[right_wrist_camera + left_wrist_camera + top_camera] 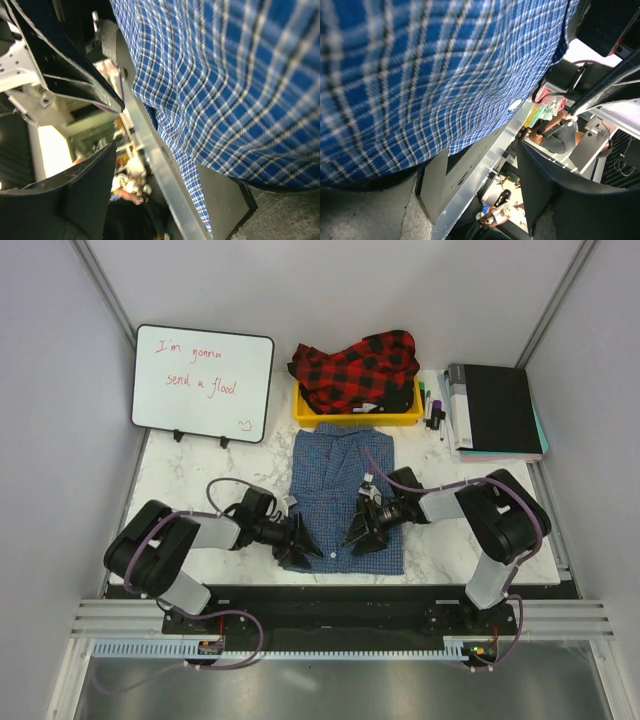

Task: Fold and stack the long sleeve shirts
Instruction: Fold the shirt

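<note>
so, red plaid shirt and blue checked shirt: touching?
Apart. In the top view the red plaid shirt sits in the yellow bin. The bin's front wall shows as an unbroken strip between it and the blue checked shirt.

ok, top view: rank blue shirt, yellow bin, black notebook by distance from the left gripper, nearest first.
From the left gripper:
1. Blue shirt: right at it, table centre.
2. Yellow bin: far centre, behind the shirt.
3. Black notebook: far right corner.
</note>
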`<action>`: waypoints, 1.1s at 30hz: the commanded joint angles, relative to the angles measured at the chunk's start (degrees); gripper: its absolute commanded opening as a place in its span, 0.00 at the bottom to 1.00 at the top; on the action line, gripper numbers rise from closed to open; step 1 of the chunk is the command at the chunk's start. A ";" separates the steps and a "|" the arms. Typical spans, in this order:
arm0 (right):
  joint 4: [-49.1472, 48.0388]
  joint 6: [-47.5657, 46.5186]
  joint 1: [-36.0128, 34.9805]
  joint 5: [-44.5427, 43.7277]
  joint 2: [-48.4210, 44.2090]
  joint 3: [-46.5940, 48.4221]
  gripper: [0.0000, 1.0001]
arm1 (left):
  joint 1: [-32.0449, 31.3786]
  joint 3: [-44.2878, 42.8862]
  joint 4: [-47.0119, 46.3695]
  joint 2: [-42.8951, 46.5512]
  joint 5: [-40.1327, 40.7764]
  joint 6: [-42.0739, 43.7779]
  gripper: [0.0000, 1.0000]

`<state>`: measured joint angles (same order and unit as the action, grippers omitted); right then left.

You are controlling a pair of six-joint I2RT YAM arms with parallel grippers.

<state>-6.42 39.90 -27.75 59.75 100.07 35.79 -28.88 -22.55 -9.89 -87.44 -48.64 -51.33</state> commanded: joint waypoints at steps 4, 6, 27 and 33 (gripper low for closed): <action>17.03 -16.69 1.29 -4.47 -3.11 3.15 0.74 | 1.99 -2.50 1.54 6.71 -2.14 1.75 0.62; 17.14 -15.47 0.77 -2.00 -11.16 2.88 0.74 | 1.99 -4.08 4.68 12.52 -4.43 6.83 0.62; 18.46 -38.14 -1.52 -10.79 5.56 25.37 0.52 | -50.56 -9.80 17.55 23.46 63.32 87.45 0.62; 18.11 -37.97 -1.52 -10.00 9.44 24.42 0.51 | -53.38 -7.43 9.02 19.15 64.37 92.02 0.60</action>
<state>12.84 4.40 -29.23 49.10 107.53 59.31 -80.60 -30.79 8.88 -67.02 11.25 32.93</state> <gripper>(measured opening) 0.518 0.606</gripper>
